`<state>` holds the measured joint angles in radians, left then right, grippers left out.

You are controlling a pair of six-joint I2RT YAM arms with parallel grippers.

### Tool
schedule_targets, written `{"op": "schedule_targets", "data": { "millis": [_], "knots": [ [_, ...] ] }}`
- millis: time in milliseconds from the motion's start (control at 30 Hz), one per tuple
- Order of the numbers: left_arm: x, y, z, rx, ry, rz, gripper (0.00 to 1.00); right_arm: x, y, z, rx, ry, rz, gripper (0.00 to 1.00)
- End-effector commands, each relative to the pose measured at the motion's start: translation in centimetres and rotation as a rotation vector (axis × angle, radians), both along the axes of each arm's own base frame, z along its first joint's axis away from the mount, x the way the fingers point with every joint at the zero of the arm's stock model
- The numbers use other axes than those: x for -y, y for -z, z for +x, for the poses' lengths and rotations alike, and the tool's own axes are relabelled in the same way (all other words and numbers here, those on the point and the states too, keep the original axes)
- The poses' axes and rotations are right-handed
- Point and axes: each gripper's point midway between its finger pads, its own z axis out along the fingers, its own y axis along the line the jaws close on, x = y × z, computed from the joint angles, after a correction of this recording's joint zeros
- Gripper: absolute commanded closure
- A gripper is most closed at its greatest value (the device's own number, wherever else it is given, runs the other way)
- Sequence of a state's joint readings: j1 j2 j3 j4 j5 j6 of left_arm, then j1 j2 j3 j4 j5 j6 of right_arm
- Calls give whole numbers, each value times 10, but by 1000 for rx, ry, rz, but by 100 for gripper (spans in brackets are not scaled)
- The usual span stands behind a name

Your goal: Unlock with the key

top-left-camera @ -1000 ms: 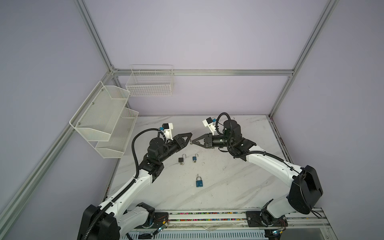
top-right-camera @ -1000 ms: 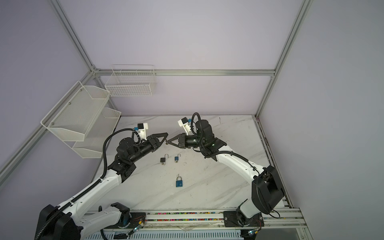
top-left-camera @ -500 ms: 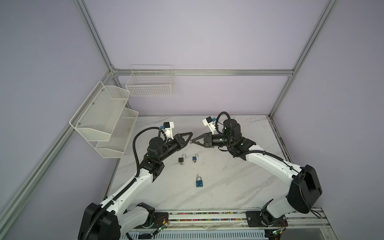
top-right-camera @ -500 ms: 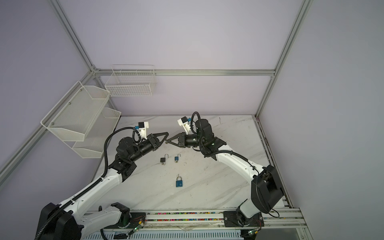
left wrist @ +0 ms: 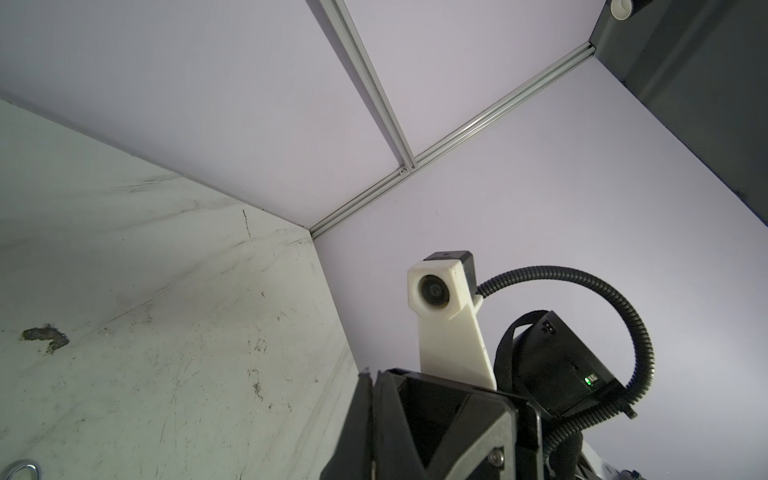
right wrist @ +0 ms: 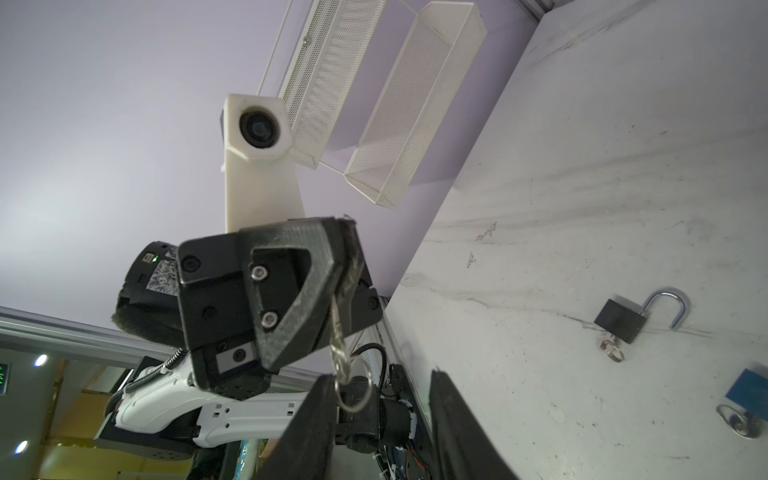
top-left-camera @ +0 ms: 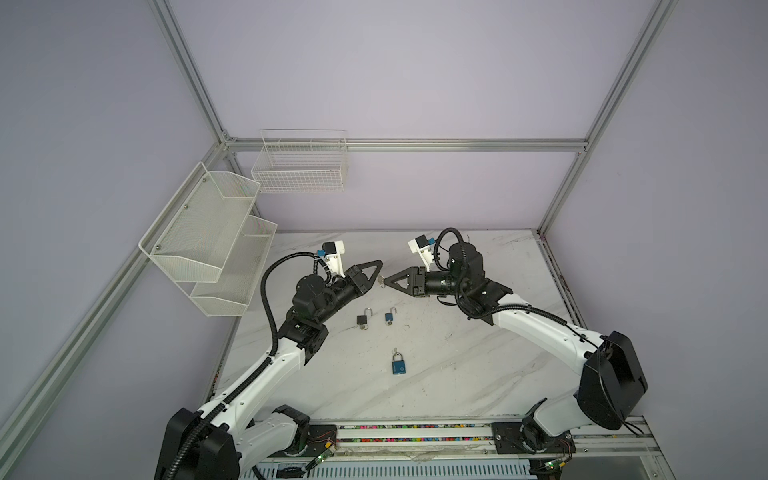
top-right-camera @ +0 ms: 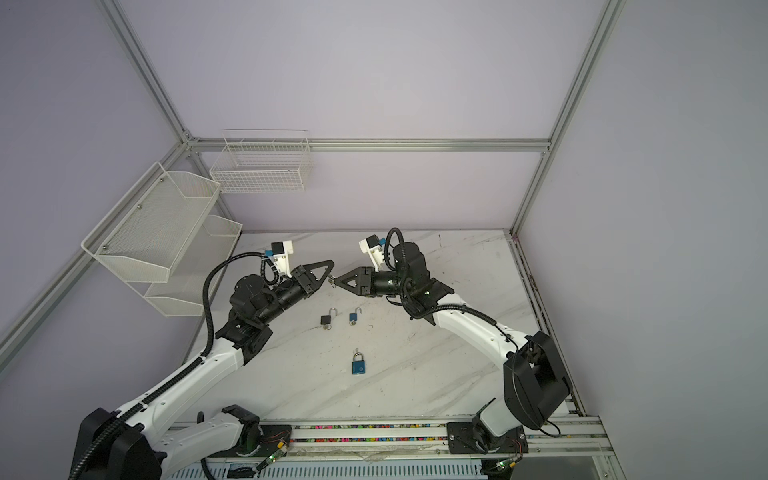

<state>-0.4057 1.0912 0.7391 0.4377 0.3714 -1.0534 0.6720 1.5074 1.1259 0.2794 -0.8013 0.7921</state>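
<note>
Over the table (top-left-camera: 457, 374), a handover seems in hand: left gripper (right wrist: 348, 262) clamped on the key (right wrist: 338, 332); right gripper (top-left-camera: 390, 282) with jaws apart; next, probably steadying the shut blue padlock (top-left-camera: 398, 365) for insertion.

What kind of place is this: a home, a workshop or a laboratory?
Most likely a robotics lab test cell: an aluminium frame with plain lilac panels encloses a marble-look table, two robot arms stand on a front rail, and three padlocks lie on it.

Silver key (right wrist: 337, 328) glinting in the black left gripper (top-left-camera: 377, 277)! Beneath it: black padlock (right wrist: 620, 321), silver shackle; small blue padlock (top-left-camera: 389, 317); larger blue padlock (top-left-camera: 398, 365). White table (top-left-camera: 457, 374), grey-veined marble pattern. White mesh shelves (top-left-camera: 199, 232), lilac walls (top-left-camera: 415, 83).
</note>
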Motion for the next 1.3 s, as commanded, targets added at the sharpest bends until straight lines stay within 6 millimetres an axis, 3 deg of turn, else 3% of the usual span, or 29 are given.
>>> {"op": "schedule_targets", "data": {
  "millis": [0,333,667,1267],
  "knots": [
    [0,-70,-8,208,-13,-42,100,3,-29,-3,60,-3,126,54],
    [8,-74,-9,242,-17,-33,100,-2,-56,-17,113,-45,230,49],
    [6,-75,-6,238,-41,-41,100,0,-50,-19,108,-38,221,61],
    [3,-72,-4,232,-73,-45,100,-4,-45,-14,97,-32,201,93]
  ]
}}
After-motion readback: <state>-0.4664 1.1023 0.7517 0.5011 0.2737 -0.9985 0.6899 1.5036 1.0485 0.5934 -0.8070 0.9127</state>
